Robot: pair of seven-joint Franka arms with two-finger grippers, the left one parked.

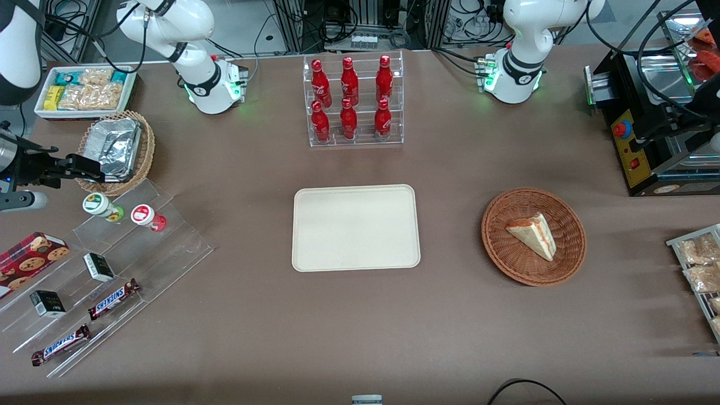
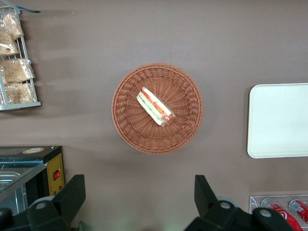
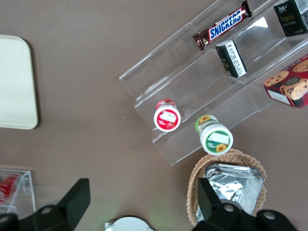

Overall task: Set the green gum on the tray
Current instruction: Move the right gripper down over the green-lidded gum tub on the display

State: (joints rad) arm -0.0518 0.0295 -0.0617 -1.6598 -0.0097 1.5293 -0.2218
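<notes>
Front view: brown table [image 1: 360, 326], gripper [image 1: 84, 167] over basket [image 1: 147, 147].

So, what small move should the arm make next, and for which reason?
Probably bring the gripper down over the green gum and close on it. The open gripper hangs above the foil-lined basket, holding nothing. The gum stands upright on the clear stepped stand, beside the red-lidded bottle, and the tray holds nothing.
</notes>
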